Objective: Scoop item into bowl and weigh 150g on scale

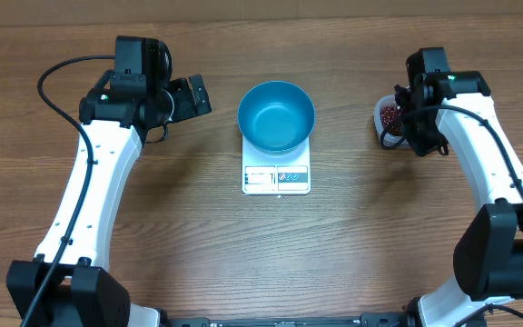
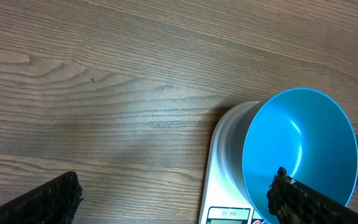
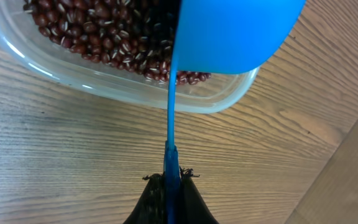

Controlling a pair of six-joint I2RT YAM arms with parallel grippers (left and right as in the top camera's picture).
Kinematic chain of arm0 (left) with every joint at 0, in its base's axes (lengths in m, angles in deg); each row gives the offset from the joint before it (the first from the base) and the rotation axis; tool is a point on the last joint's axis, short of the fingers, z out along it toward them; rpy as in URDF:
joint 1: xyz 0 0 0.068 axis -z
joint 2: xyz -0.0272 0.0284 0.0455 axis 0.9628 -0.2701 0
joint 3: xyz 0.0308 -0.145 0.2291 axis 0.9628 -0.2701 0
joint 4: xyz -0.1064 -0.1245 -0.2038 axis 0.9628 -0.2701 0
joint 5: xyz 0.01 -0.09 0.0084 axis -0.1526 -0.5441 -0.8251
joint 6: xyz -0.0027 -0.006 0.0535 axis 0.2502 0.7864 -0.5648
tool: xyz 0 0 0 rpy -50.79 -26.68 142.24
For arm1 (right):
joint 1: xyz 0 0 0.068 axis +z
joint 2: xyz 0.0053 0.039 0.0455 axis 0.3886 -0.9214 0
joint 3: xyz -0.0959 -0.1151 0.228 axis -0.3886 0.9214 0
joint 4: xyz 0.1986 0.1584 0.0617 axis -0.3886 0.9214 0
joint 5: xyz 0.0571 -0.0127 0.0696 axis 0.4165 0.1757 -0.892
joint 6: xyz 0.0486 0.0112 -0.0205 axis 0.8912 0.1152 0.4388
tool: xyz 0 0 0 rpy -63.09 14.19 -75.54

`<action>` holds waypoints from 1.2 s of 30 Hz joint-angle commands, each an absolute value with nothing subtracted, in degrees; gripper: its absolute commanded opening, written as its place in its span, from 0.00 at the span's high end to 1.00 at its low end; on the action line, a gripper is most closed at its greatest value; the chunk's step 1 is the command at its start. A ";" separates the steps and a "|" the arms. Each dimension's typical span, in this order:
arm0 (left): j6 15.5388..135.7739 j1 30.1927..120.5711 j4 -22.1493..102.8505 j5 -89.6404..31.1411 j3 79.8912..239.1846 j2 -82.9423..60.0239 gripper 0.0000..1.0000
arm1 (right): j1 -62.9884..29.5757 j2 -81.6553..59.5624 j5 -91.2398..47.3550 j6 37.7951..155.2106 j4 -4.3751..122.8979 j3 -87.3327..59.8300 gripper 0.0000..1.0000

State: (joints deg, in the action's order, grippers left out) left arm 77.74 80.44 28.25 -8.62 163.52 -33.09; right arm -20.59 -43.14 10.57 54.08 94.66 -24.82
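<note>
On the brown wood-grain table (image 1: 352, 254), dead centre, sits the scale (image 1: 276, 178), flat, white and square, its display strip on the edge nearest the robot. And right on top of it, the bowl (image 1: 276, 116): round, deep, bright blue, its smooth inside catching the light. The tabletop is matte, streaked with darker grain, and a paler band runs along the far edge.

Over to the left gripper (image 2: 176, 186): jaws spread wide, gripping nothing, rough black fingers framing bare wood just beside the scale and the bowl.

Now the right side. The right gripper (image 3: 171, 180) is clenched on the thin handle of a blue plastic scoop (image 3: 235, 31), whose cup overlaps the rim of a clear, round-cornered tub (image 3: 123, 93). Inside the tub are the beans (image 3: 104, 37), small, glossy and dark red-brown, heaped loose. Whether the scoop touches them, I can't tell
</note>
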 commanded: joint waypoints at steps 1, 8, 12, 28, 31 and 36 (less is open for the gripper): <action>76.24 80.31 28.30 -8.03 164.52 -32.32 0.00 | -20.30 -43.97 8.41 52.50 91.56 -25.65 0.96; 76.24 80.31 28.30 -8.03 164.52 -32.32 0.00 | -20.30 -43.95 11.49 52.53 94.53 -25.65 0.96; 76.24 80.31 28.30 -8.03 164.52 -32.32 0.00 | -20.30 -43.95 13.08 52.53 94.42 -25.67 0.96; 76.24 80.31 28.30 -8.03 164.52 -32.32 0.00 | -20.37 -43.95 7.88 57.31 91.95 -25.67 0.68; 76.24 80.31 28.30 -8.03 164.52 -32.32 0.01 | -20.37 -43.95 7.88 57.34 91.95 -25.67 0.51; 76.24 80.31 28.30 -8.03 164.52 -32.32 0.00 | -20.37 -43.71 8.10 62.38 91.10 -26.42 0.36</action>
